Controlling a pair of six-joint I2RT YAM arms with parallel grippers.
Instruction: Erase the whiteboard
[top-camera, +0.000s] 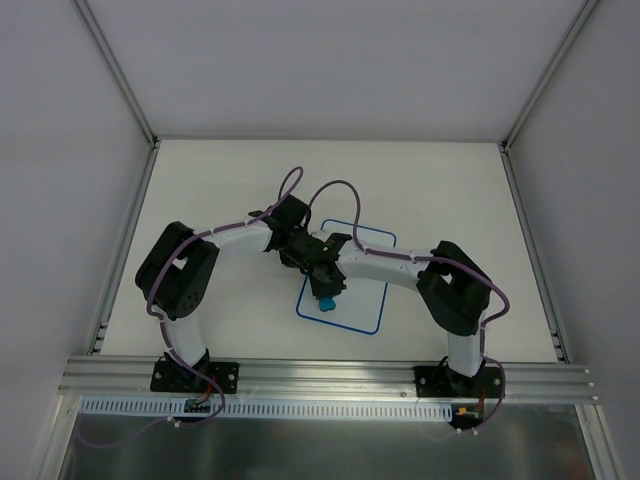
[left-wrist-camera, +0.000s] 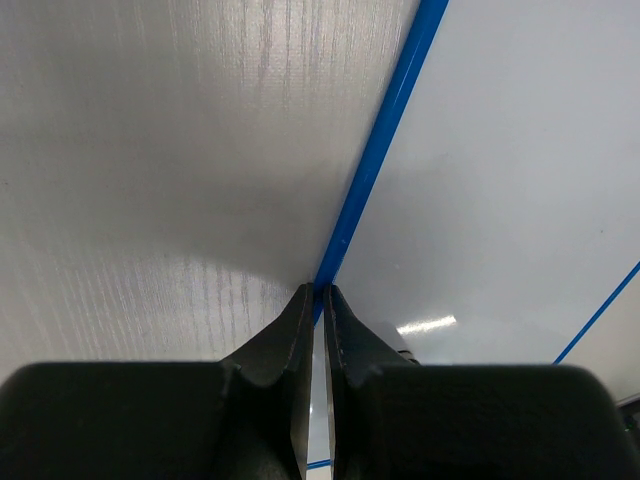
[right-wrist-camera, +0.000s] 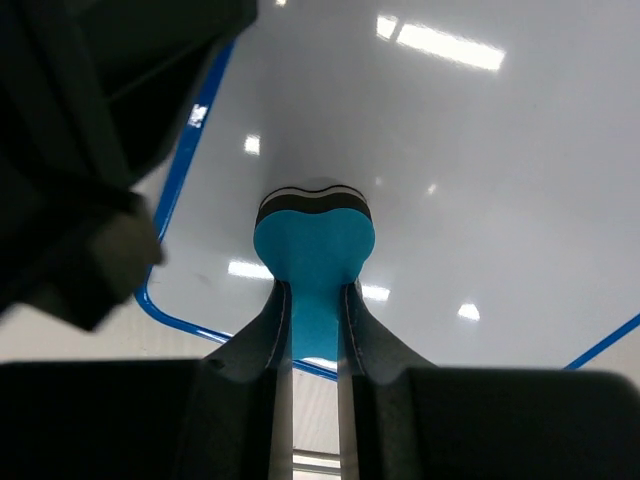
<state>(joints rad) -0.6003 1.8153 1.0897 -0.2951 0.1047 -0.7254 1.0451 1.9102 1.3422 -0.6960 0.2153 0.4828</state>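
The whiteboard (top-camera: 362, 305) lies mid-width on the table (top-camera: 220, 180), toward its near edge. By the board's near left corner, the right fingers (right-wrist-camera: 262, 335) clamp a blue eraser (right-wrist-camera: 313, 240) set against the board. Farther back, the left fingers (left-wrist-camera: 290, 340) are closed together, tips at the board's left border.

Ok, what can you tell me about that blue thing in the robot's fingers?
It is a small teal-blue eraser with a rounded two-lobed end, like a heart's top. That end carries a black layer and a thin white one. The right gripper pinches its sides, and the layered end seems to rest on the glossy whiteboard near a corner.
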